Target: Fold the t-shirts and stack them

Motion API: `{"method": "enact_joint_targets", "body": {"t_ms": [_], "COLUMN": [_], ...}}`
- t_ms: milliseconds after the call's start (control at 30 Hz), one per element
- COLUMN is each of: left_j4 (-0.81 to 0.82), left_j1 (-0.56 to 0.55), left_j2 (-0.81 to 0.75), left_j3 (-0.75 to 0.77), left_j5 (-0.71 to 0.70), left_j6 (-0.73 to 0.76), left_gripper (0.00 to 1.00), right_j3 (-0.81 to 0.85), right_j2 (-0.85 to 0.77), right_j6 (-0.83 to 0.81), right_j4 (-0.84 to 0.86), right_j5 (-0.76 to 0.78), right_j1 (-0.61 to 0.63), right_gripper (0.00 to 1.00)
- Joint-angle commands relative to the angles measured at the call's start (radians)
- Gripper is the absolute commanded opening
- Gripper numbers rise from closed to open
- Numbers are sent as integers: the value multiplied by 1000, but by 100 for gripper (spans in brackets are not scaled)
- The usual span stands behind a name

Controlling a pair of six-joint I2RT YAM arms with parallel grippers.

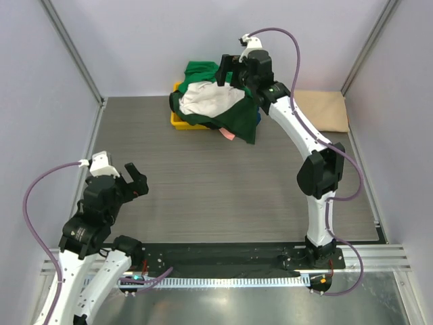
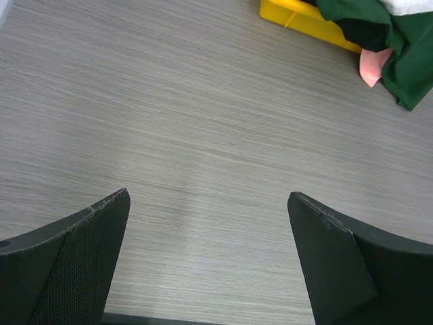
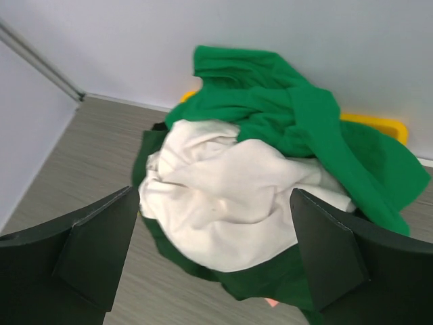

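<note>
Upper centre of top view: t-shirts (image 1: pixel 213 101) heaped unfolded over yellow tray (image 1: pixel 178 122); tan shirt (image 1: pixel 323 110) flat at upper right, seemingly folded; right gripper (image 3: pixel 213 196) above heap, jaws wide, empty; left gripper (image 2: pixel 208 196) lower left, likewise. Most folding remains.

A crumpled white t-shirt (image 1: pixel 210 100) is lying atop dark green t-shirts (image 1: pixel 240 122), a bright green t-shirt (image 1: pixel 201 70) bunching behind it. A tan beige t-shirt (image 1: pixel 323 108) is lying flat, well apart.

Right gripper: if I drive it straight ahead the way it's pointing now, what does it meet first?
Most likely the back wall, which stands straight ahead of the open right gripper. How far off it is, the pictures don't show.
</note>
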Motion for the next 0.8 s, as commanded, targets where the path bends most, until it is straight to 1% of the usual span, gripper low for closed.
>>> {"method": "enact_joint_targets", "body": {"t_ms": [0,200,400,500,633,733,767], "left_j4": [40,51,61,63,64,64,64], "left_j1": [5,5,11,20,26,34,34], "left_j2": [-30,-11,-74,-90,-67,-71,-73], "left_j3": [4,-5,-16,-17,-16,-16,-16], "left_j5": [2,37,44,48,53,53,51], "left_j6": [16,29,32,34,35,35,35], "left_gripper": [100,100,100,100,100,100,100], "right_j3": [97,212,313,340,353,356,356], "right_j2": [30,121,233,272,309,335,343], "right_j6": [-50,-75,-76,-76,-67,-49,-44], "right_j4": [4,7,13,18,44,58,59], "right_j5": [76,105,96,95,84,52,40], "right_j1": [-19,-42,-69,-83,-100,-114,-112], "right_gripper": [100,100,100,100,100,98,96]}}
